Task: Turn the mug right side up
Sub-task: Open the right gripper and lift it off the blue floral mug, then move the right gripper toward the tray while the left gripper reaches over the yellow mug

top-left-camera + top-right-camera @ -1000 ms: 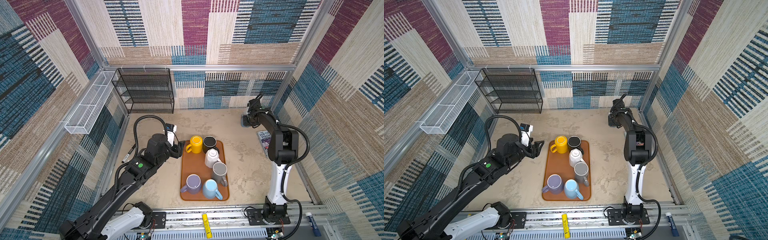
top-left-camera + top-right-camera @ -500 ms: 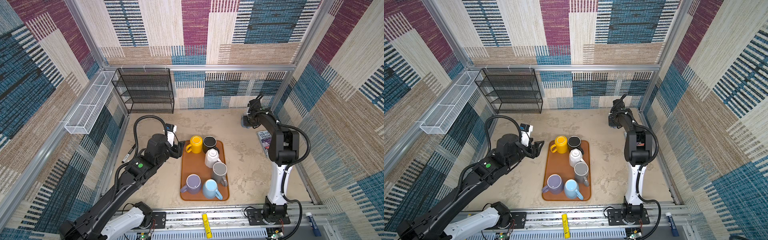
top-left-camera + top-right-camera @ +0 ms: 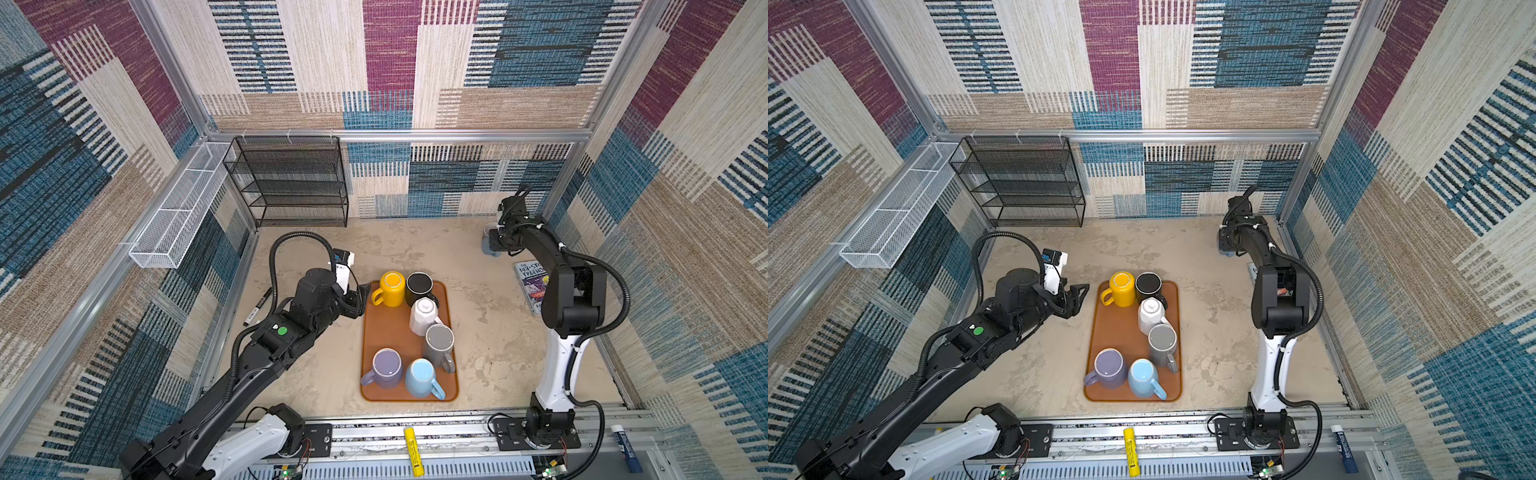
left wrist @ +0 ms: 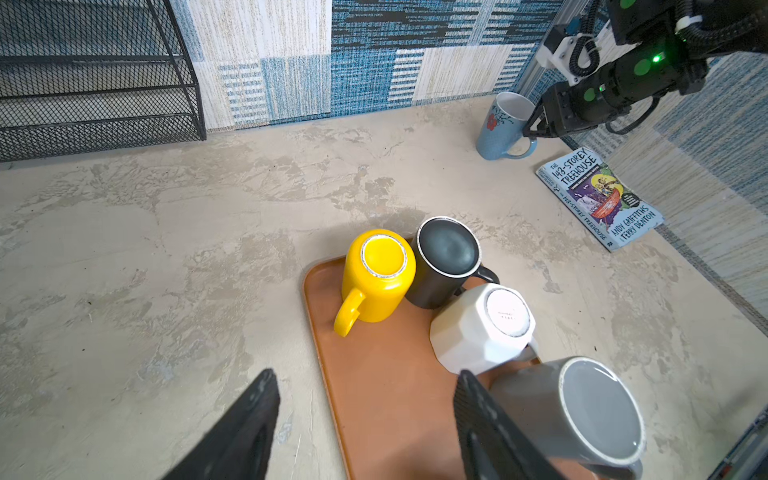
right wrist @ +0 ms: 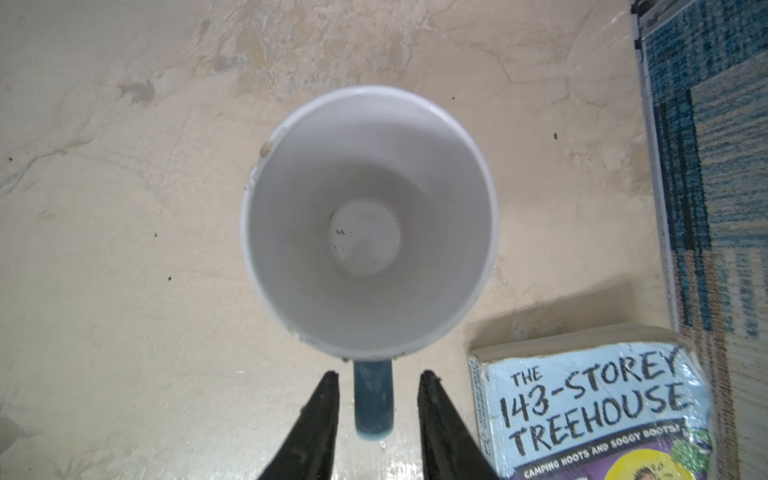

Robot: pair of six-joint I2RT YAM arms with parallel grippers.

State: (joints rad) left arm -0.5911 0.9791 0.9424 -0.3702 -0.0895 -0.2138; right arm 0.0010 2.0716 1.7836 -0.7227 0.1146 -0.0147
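Note:
A tall blue mug (image 5: 370, 224) with a white inside stands upright, mouth up, on the table at the back right (image 3: 489, 243); a flower print shows on its side in the left wrist view (image 4: 503, 129). My right gripper (image 5: 379, 376) is open astride its blue handle, with a gap on each side of the handle. My left gripper (image 4: 365, 376) is open and holds nothing, hovering over the left edge of the brown tray (image 3: 384, 332), near the yellow mug (image 3: 391, 289).
The tray carries several mugs; the yellow, black (image 3: 419, 286) and white (image 3: 424, 313) ones show their bases. A book (image 3: 534, 286) lies right beside the blue mug. A black wire shelf (image 3: 291, 183) stands at the back left. A marker (image 3: 257, 307) lies left of the tray.
My right gripper's jaws have parted from the mug's handle; the mug stays standing upright. The left arm has not moved.

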